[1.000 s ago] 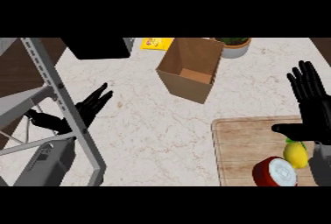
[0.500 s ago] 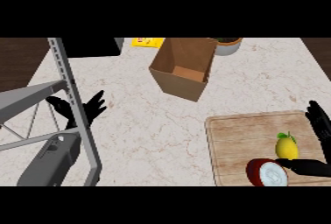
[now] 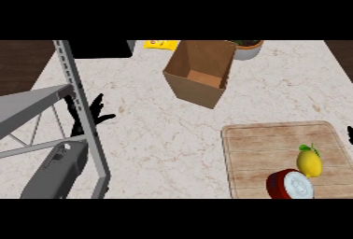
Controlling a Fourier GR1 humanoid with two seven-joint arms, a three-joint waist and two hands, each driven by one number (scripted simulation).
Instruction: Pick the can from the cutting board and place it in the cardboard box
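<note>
A pale marble kitchen counter (image 3: 172, 140) with thin brown veins fills the view. A dark wooden floor shows at the top corners.

On the right side of the counter lies a light wooden cutting board (image 3: 262, 144) with rounded corners. A short red can with a silver lid (image 3: 289, 185) sits on the near part of the board, at the bottom of the view. A yellow lemon with a small green leaf (image 3: 309, 161) rests on the board just beside the can, a bit farther back. The two look like they touch.

Near the back of the counter stands an open brown cardboard box (image 3: 198, 70). It stands upright, and the inside shows. The box is well apart from the board. Behind the box sits a grey pot with a green plant (image 3: 247, 47). A small yellow packet (image 3: 158, 44) lies to the left of the box at the back edge.

On the left rises a grey metal shelf frame (image 3: 79, 107) with slanted bars. The robot's black left hand (image 3: 88, 115) shows behind the frame's post. Its fingers are straight and spread, pointing up, and it holds nothing. The grey forearm (image 3: 59, 170) sits below it.

A tiny black bit of the right hand (image 3: 349, 135) peeks in at the right edge, next to the board. One cannot tell how its fingers are set.
</note>
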